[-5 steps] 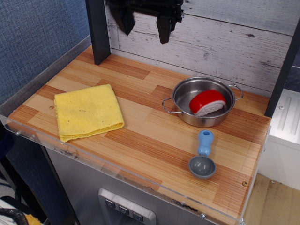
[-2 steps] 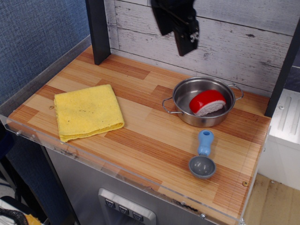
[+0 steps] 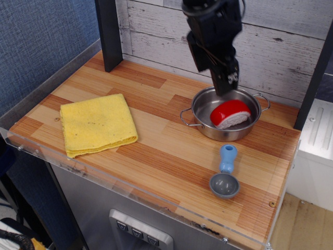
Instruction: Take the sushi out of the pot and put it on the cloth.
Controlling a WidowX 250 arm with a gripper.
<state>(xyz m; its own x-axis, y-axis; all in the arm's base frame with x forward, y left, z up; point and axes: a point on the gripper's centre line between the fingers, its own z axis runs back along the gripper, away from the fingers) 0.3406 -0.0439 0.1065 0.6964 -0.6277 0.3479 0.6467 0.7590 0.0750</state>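
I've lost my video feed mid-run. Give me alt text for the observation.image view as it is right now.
The black gripper hangs just above the far rim of the steel pot, which holds the red-topped sushi; its jaws are open. The yellow cloth lies bare at the left of the wooden counter, and a blue-handled grey scoop lies in front of the pot.

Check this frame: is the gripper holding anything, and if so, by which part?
Nothing is held. The gripper hangs above the pot, and the sushi lies untouched inside it. The jaws are open.
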